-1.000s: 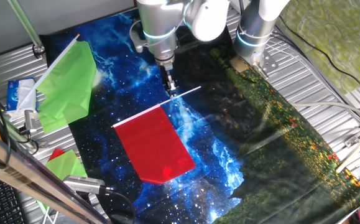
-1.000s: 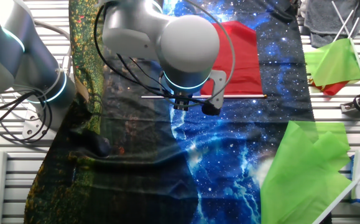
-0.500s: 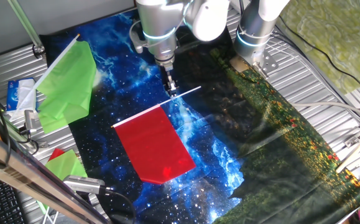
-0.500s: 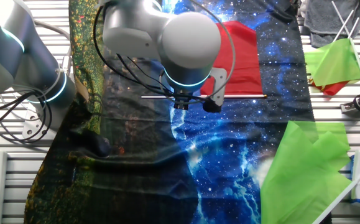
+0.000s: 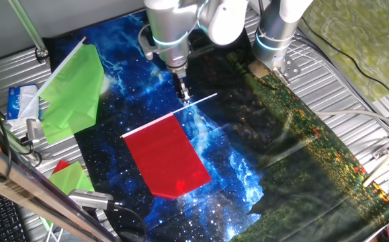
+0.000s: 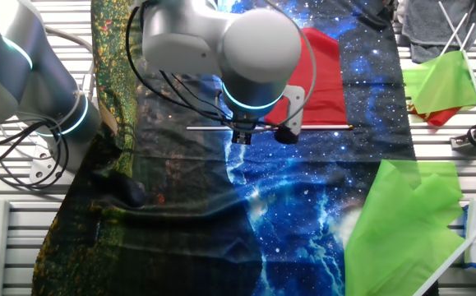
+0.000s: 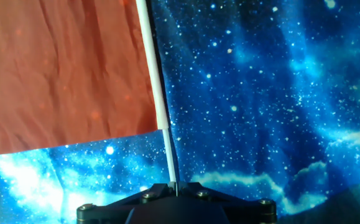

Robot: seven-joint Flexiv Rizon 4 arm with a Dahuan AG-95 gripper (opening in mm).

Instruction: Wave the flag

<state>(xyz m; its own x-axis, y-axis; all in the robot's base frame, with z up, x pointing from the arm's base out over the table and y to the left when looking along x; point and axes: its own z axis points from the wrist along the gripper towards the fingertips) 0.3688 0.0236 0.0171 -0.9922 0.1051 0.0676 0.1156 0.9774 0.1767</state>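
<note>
1. In one fixed view, the gripper (image 5: 184, 96) stands straight down on the bare part of the white stick (image 5: 204, 99), just beside the upper corner of the flag (image 5: 167, 158). The red sheet lies flat on the galaxy cloth (image 5: 228, 175), about the middle of the table. The fingers look closed around the stick, but they are too small here to be sure.

2. In the other fixed view, the arm covers the fingers, so I cannot tell how firm the hold is. The stick passes under the wrist, and the red sheet (image 6: 320, 78) lies beyond it. A larger light-green flag (image 6: 410, 222) and a small green-and-red flag (image 6: 443, 86) lie well apart, near the cloth's edge.

3. In the hand view, the stick (image 7: 158, 99) runs into the gripper body at the bottom edge, and the fingertips are hidden. I judge that a thin, smooth stick may turn or slip between the jaws when waved. The soft cloth could also be pulled up if a finger catches it. The table (image 5: 355, 87) under the cloth is ribbed metal.
</note>
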